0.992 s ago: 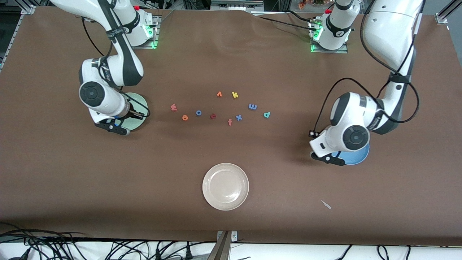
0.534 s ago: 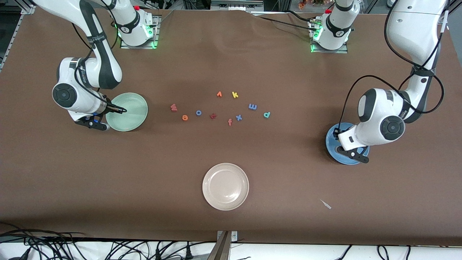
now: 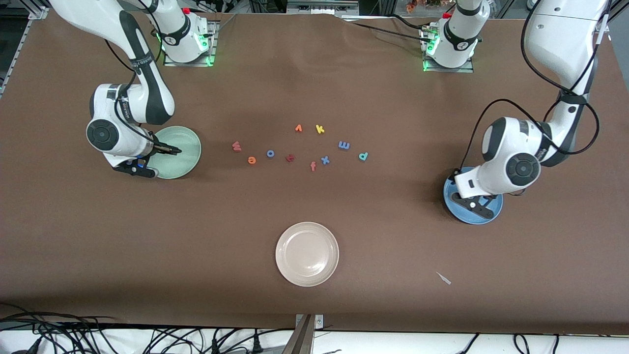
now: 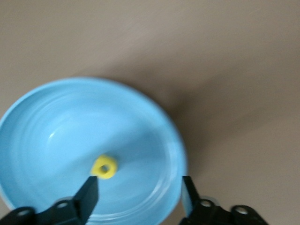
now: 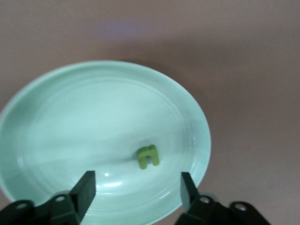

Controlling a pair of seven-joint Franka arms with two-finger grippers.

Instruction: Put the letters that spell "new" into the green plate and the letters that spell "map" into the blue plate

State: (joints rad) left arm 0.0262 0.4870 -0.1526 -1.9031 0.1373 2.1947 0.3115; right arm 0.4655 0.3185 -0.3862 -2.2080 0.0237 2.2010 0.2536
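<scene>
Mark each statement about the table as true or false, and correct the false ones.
1. A yellow a lies in the blue plate. True.
2. The green plate holds the pink w. False: it holds a green n; the w is on the table.
3. Both pincers are shut on letters. False: the left pincer and right pincer are open, over their plates.
4. The beige plate is nearer the camera than the letters. True.
5. The teal p is on the table. True.
</scene>
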